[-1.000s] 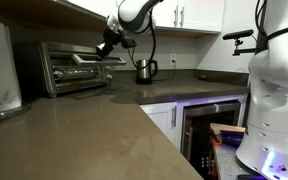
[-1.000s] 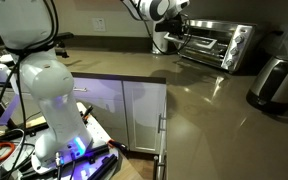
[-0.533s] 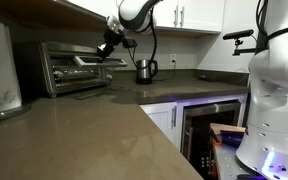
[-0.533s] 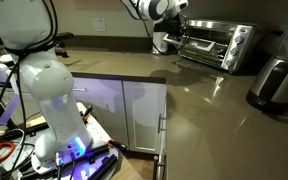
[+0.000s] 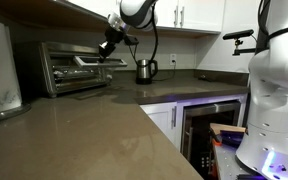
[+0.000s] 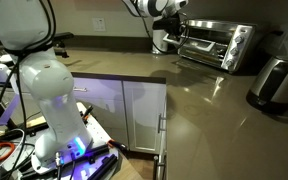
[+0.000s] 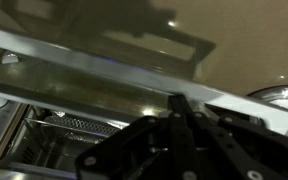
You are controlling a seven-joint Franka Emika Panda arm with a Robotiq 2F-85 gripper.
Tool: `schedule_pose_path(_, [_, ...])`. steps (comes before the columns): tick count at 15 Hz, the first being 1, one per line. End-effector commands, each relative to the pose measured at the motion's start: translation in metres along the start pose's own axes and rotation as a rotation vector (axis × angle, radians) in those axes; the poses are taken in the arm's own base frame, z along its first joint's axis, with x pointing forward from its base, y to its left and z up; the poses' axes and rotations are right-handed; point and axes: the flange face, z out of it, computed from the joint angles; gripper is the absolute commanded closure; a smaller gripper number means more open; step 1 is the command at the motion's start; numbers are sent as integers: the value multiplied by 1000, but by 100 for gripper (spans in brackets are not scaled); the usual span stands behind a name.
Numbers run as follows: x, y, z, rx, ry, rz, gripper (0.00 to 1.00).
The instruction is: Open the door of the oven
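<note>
Oven: the small boxy stainless-steel toaster oven (image 5: 72, 66) stands on the grey-brown stone countertop (image 5: 104, 130), at about ten o'clock in an exterior view and at two o'clock in the other exterior view (image 6: 219, 42).

Door: the wide glass door (image 7: 104, 40) in its silver metal frame crosses the middle of the wrist view. It has swung off the oven's mouth, and in an exterior view it juts forward from the oven's front (image 5: 102, 61). How far down it hangs I cannot tell.

Inside: a thin wire rack (image 7: 79, 125) shows at eight o'clock in the wrist view, beyond the door's edge, so the cavity is exposed.

Gripper: the black two-finger Robotiq gripper (image 5: 105, 48) hangs at one o'clock of the oven. In the wrist view it enters from six o'clock (image 7: 179, 102).

Fingers: drawn fully together, tips meeting at the silver frame bar (image 7: 74, 65). They look to be resting on or hooked against it, not clamped around it, but the contact itself is too dark to settle.

Neighbour: a steel kettle (image 5: 144, 70) stands at three o'clock of the oven, apart from it.

Done: the door is unlatched and partly down.

Left: probably lowering it to its full stop, then drawing the arm clear.
</note>
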Motion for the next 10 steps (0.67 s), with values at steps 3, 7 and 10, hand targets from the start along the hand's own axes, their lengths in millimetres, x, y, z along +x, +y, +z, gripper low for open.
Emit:
schedule_pose_path(3, [-9, -2, -5, 4, -47, -12, 100])
schedule_pose_path(7, [-12, -8, 2, 15, -63, -13, 100])
schedule_pose_path(10, [-18, -13, 8, 24, -77, -17, 100])
